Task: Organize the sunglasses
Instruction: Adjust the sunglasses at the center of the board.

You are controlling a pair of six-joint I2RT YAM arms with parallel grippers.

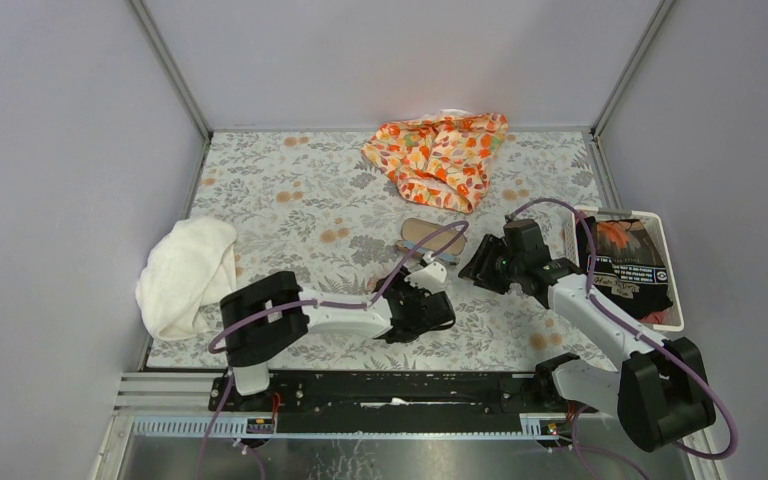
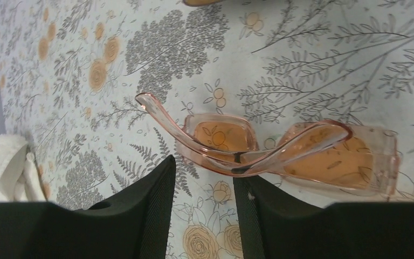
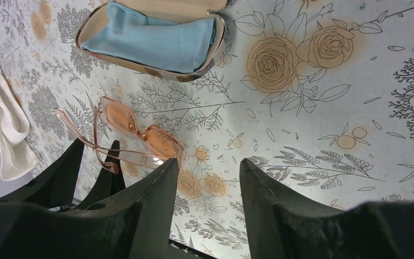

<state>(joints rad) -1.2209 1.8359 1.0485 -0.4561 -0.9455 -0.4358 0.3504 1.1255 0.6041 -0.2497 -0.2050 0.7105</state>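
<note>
The sunglasses [image 2: 280,154] lie on the floral tablecloth with their thin orange-pink arms folded across the pale lenses. My left gripper [image 2: 202,181] is open, its black fingertips right at the near edge of the frame with nothing between them. In the right wrist view the sunglasses [image 3: 140,135] sit just past the left finger of my right gripper [image 3: 207,167], which is open and empty. The left gripper's fingers [image 3: 59,178] show beside the glasses. From above, the left gripper [image 1: 430,285] and right gripper [image 1: 475,265] are close together at mid-table.
An open plaid case [image 3: 194,67] holding a blue cloth [image 3: 151,38] lies just beyond the glasses, the case [image 1: 432,236] near the table's middle. An orange patterned cloth [image 1: 440,155] lies at the back, a white towel [image 1: 188,272] at the left edge, and a white basket [image 1: 665,240] at the right.
</note>
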